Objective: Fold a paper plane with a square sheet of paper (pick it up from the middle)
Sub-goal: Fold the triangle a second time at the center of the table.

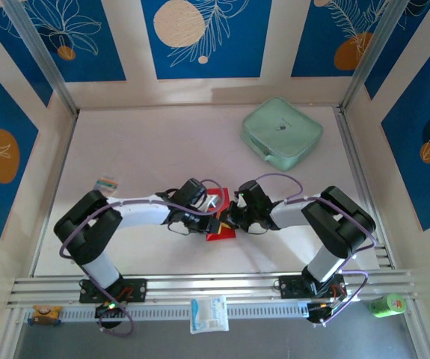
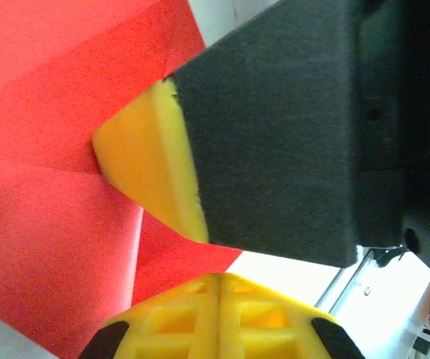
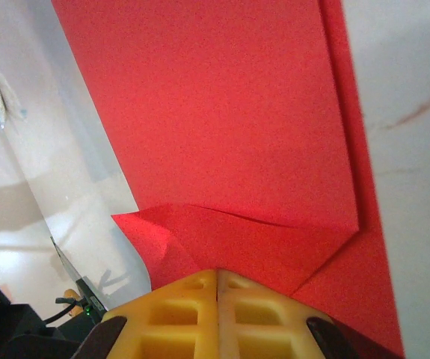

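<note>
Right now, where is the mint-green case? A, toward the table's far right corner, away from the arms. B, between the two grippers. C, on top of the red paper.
A: the mint-green case lies near the table's far right corner, well apart from the red paper down by the arms.

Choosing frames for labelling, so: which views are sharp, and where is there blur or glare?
Top view: evenly lit and sharp, faint shadows under the arms. Left wrist: red paper grainy, table washed out white. Right wrist: the paper's creases crisp, pale table bright at right.
</note>
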Tool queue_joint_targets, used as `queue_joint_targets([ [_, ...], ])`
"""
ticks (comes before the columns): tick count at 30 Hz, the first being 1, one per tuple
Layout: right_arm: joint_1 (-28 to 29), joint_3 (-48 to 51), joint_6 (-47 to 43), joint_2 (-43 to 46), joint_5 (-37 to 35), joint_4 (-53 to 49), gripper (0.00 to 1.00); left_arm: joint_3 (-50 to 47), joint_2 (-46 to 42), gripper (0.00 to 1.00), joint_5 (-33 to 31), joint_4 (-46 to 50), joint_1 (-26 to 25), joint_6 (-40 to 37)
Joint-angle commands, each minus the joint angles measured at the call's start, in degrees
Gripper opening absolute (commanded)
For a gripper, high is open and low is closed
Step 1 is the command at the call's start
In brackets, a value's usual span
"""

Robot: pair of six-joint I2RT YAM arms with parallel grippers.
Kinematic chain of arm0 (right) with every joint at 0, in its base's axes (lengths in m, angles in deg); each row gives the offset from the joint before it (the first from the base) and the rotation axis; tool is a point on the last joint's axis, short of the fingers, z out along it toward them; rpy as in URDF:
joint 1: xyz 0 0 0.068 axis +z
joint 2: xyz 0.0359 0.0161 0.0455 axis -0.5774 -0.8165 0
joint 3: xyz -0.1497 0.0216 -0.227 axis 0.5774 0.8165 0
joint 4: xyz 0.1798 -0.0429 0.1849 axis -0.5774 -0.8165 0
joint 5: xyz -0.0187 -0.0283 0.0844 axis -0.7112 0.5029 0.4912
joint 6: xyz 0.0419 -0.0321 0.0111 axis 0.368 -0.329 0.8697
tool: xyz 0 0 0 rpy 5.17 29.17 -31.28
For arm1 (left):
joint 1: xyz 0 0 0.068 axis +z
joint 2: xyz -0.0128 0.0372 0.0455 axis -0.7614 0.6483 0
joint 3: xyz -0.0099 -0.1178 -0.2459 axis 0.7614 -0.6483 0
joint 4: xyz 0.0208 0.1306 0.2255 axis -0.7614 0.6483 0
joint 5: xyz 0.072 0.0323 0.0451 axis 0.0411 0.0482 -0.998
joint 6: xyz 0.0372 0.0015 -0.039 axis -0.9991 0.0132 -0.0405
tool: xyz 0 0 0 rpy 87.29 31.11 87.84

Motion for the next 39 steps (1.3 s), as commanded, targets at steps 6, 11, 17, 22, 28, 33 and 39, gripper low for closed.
queue_joint_targets([
  [6,-0.3,0.1,0.6,-1.9,-1.3,-3.7,0.02,0.9,1.7,0.04,-1.4,2.6,-0.4,-2.1],
  [11,-0.3,-0.1,0.5,-2.0,-1.3,-3.9,0.02,-0.8,1.5,0.04,-2.7,2.2,-0.4,-2.3],
  [17,-0.4,-0.2,0.3,-1.9,-1.3,-4.2,0.02,-2.0,0.9,0.04,-3.2,1.9,-0.4,-2.3],
  [22,-0.5,-0.3,0.2,-2.1,-1.3,-4.4,0.02,-3.1,0.0,0.04,-3.8,1.8,-0.4,-2.3],
  [28,-0.6,-0.4,0.2,-2.1,-1.2,-4.7,0.02,-4.4,-0.8,0.04,-3.9,2.1,-0.4,-2.2],
  [33,-0.7,-0.4,0.1,-2.3,-1.1,-4.7,0.02,-6.3,-1.7,0.03,-3.4,1.9,-0.4,-1.4],
  [39,-0.8,-0.5,0.0,-2.2,-1.0,-4.7,0.02,-9.8,-3.4,0.03,-3.5,2.3,-0.4,-0.4],
])
